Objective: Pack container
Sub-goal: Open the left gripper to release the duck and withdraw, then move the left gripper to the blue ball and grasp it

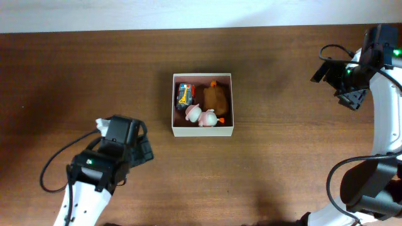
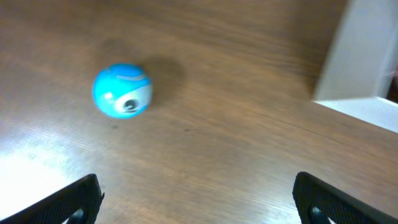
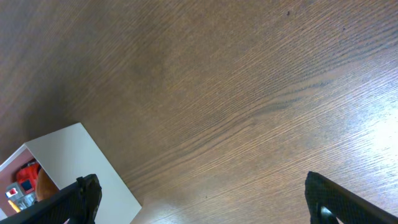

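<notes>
The container point(image 1: 202, 130) is a square white-walled box in the middle of the table. It holds a brown toy point(image 1: 215, 97), a red, blue and yellow toy point(image 1: 184, 94) and pink-white toys point(image 1: 202, 116). A small blue ball point(image 2: 122, 91) lies on the table in the left wrist view, to the left of the container's corner point(image 2: 357, 68). My left gripper point(image 1: 122, 135) point(image 2: 199, 208) is open and empty, left of and below the container. My right gripper point(image 1: 348, 78) point(image 3: 205, 208) is open and empty at the far right; the container's corner point(image 3: 68, 158) shows in its view.
The dark wooden table point(image 1: 282, 157) reaches to a pale strip along the far edge point(image 1: 188, 12). The right arm's base and cables point(image 1: 370, 182) stand at the bottom right.
</notes>
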